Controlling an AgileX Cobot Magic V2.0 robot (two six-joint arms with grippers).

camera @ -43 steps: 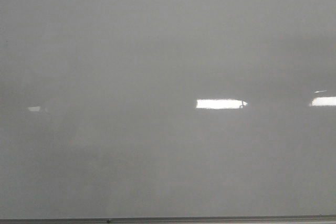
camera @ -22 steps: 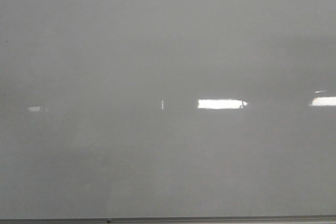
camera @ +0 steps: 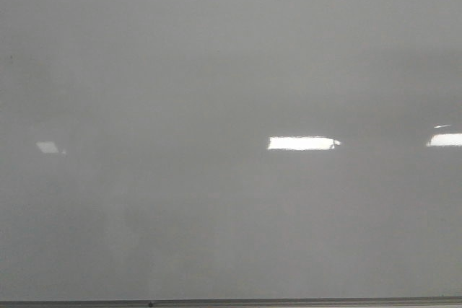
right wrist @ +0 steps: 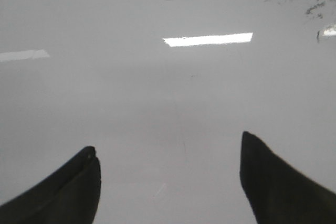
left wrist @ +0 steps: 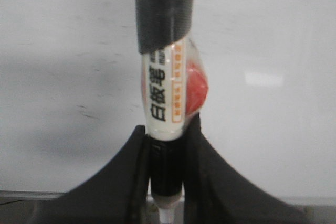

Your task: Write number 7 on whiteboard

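Note:
The whiteboard [camera: 216, 70] fills the front view as a glossy pale grey surface with no marker line on it; no number 7 shows in any view. Neither arm appears in the front view. In the left wrist view my left gripper [left wrist: 167, 132] is shut on a whiteboard marker [left wrist: 165, 95], white-bodied with black print, an orange-red patch and a black cap end, held over the whiteboard [left wrist: 68, 51]. In the right wrist view my right gripper [right wrist: 169, 153] stands open over the whiteboard [right wrist: 168, 103], nothing between its fingers.
A thin grey metal edge strip [camera: 289, 301] runs along the board's near edge and also shows as an edge strip [left wrist: 31, 194] in the left wrist view. Bright glare patches [camera: 302, 143] lie on the board. Faint dark smudges [right wrist: 314, 8] mark one corner.
Only the faint reflections on the board have shifted slightly; a small bright sliver seen half a second ago is gone. No mark has appeared.

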